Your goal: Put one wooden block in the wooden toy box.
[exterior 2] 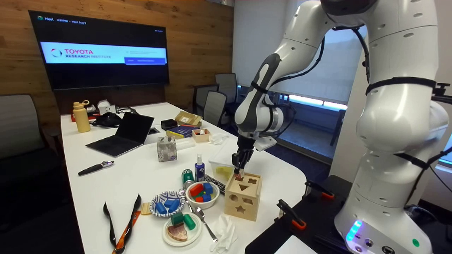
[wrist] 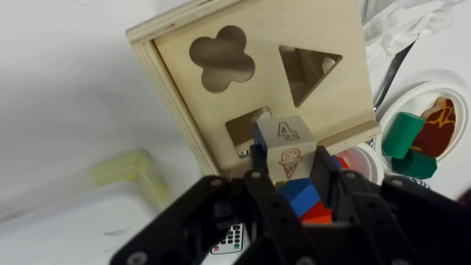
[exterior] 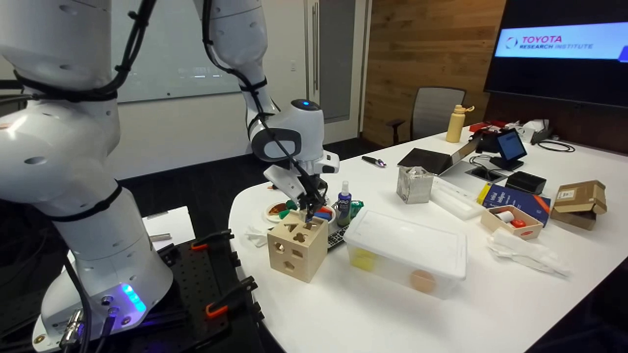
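fingers (wrist: 326, 166) gripping wooden block (wrist: 290, 149) | block at top of wooden toy box (wrist: 264, 89), by four-sided hole (wrist: 242, 129) | contact unclear

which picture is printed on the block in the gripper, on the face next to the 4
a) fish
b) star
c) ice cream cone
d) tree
c, since in the wrist view the block held in the gripper shows an ice cream cone on the face next to the one marked 4.
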